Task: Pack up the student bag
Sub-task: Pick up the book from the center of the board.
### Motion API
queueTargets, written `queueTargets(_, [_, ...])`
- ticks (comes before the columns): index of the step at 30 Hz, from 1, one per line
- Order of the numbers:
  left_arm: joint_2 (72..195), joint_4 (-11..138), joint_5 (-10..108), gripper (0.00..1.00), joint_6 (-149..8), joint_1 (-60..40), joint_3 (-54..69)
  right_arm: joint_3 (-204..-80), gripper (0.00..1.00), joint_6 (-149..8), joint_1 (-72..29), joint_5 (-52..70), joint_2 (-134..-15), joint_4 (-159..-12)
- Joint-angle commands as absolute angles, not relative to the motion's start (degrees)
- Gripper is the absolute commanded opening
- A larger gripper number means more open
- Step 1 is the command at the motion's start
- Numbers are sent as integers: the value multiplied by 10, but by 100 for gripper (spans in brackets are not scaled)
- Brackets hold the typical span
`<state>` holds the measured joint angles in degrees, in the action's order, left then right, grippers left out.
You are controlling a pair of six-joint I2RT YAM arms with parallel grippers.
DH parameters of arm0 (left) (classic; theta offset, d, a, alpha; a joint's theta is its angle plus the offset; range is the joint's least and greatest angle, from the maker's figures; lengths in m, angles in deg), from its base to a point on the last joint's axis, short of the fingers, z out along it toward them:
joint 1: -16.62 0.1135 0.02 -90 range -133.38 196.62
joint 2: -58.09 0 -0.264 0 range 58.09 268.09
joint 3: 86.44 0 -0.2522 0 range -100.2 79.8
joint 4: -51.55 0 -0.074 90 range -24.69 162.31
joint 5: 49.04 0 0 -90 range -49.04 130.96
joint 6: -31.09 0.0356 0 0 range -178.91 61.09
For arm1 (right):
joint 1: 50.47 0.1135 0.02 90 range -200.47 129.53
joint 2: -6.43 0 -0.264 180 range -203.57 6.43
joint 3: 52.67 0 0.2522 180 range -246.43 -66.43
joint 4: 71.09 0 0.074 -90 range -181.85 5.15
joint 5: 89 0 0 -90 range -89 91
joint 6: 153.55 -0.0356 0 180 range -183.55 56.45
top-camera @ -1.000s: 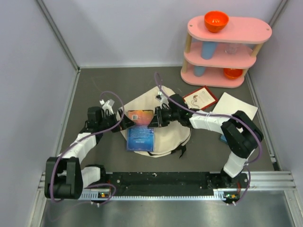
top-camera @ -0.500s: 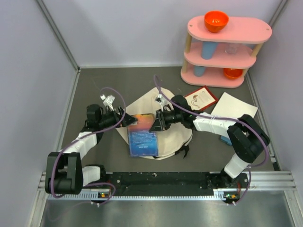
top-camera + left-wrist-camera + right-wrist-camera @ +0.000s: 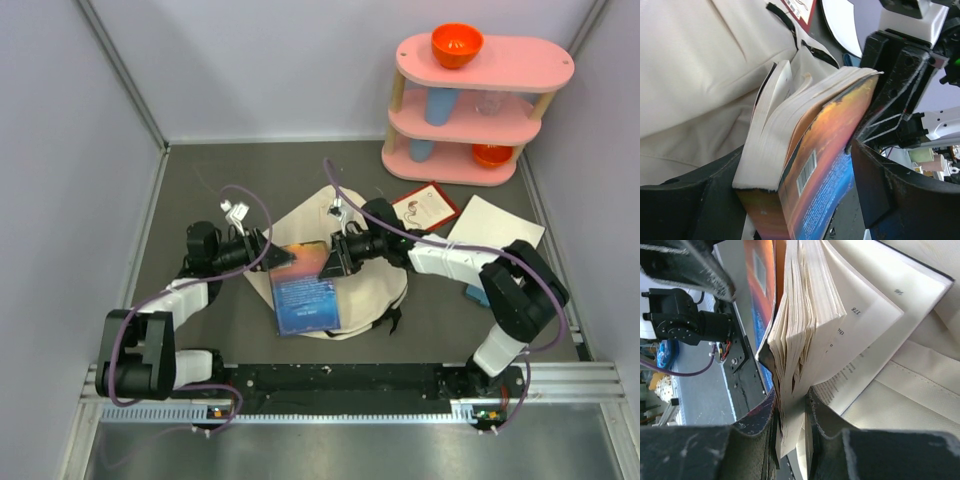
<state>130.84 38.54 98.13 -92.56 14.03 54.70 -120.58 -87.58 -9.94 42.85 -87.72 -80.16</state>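
The student bag (image 3: 372,288) is a beige canvas backpack lying flat mid-table. A paperback book (image 3: 303,292) with an orange and blue cover hangs over it, its top edge raised between both grippers. My left gripper (image 3: 274,257) is closing on the book's top left corner; in the left wrist view the book (image 3: 822,150) fills the gap between the fingers (image 3: 690,200), with the bag (image 3: 700,65) behind. My right gripper (image 3: 327,262) is shut on a bunch of the book's pages (image 3: 807,315) above the bag (image 3: 910,390), and the pages fan open.
A pink three-tier shelf (image 3: 480,100) stands at the back right with an orange bowl (image 3: 457,44) on top and blue cups inside. A red-bordered card (image 3: 425,208) and a white sheet (image 3: 495,228) lie right of the bag. Walls close in the sides.
Both grippers have risen slightly with the book. The book's lower end has swung further toward the near edge.
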Motion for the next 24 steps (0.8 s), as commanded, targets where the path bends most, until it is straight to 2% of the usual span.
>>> queueTargets(1, [1284, 337, 1031, 78, -943, 104, 556, -1263, 0, -893, -108, 429, -887, -736])
queueTargets(6, [1268, 351, 1003, 72, -935, 96, 568, -1258, 0, -958, -113, 406, -901, -664])
queueTargets(7, [1265, 363, 996, 66, -934, 96, 564, -1259, 0, -963, -113, 405, -902, -655])
queueTargets(10, [1266, 390, 993, 57, -924, 96, 550, -1266, 0, -964, -114, 389, -903, -668])
queueTargets(11, [1265, 406, 983, 43, -913, 97, 545, -1267, 0, -963, -113, 385, -903, -675])
queueTargets(14, [1259, 451, 946, 14, -897, 97, 529, -1274, 18, -956, -112, 369, -897, -714])
queueTargets(15, [1252, 458, 936, 12, -897, 97, 527, -1273, 23, -958, -114, 349, -885, -727])
queueTargets(16, [1249, 482, 927, 7, -896, 96, 520, -1273, 27, -964, -115, 333, -877, -750])
queueTargets(17, [1243, 497, 898, 0, -889, 97, 517, -1262, 41, -976, -119, 328, -867, -762])
queueTargets(20, [1209, 566, 835, 0, -875, 98, 494, -1224, 66, -995, -128, 284, -808, -782])
queueTargets(24, [1157, 631, 824, 0, -906, 116, 421, -1173, 72, -1007, -134, 238, -744, -799])
